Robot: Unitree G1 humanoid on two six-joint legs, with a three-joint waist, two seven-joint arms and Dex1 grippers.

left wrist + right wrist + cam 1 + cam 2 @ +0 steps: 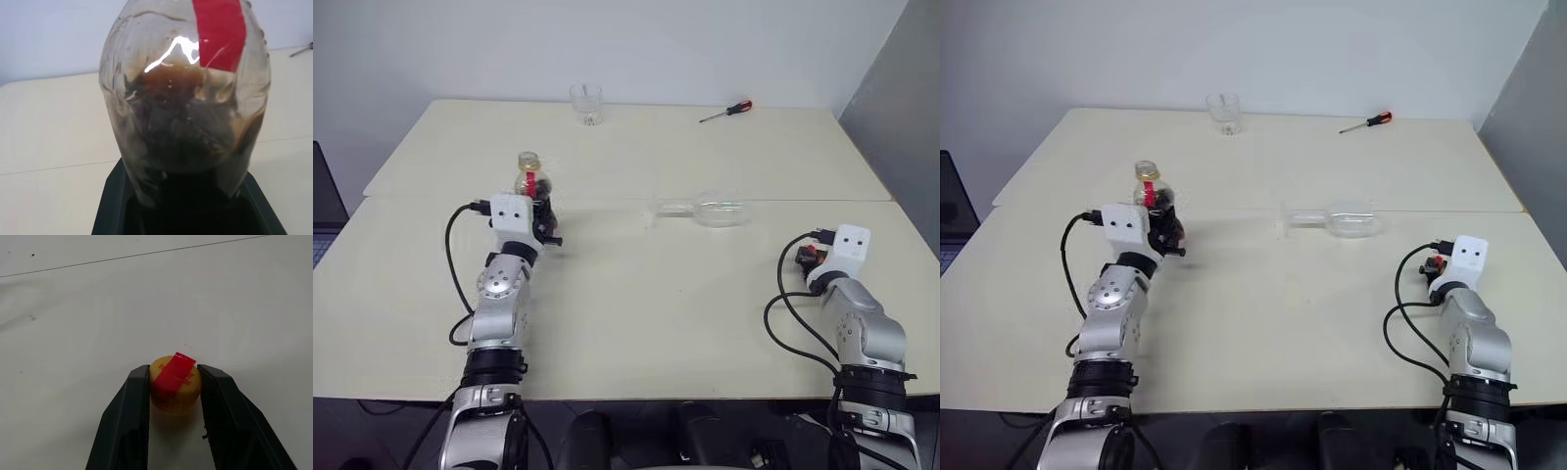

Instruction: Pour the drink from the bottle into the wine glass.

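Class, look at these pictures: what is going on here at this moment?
The left gripper holds the bottle of dark drink upright over the table. The right gripper pinches the yellow cap, so the bottle is open. The wine glass lies on its side mid-table, so nothing is poured yet.

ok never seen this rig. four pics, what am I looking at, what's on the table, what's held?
A humanoid robot with two arms, each ending in a two-finger gripper. The two wide pictures come from its head camera; the close-ups come from cameras on each wrist. The left gripper is shut on the bottle, with dark drink inside. The right gripper is shut on a yellow cap with red tape. On the table, the wine glass lies on its side; a tumbler and a screwdriver sit at the far edge.
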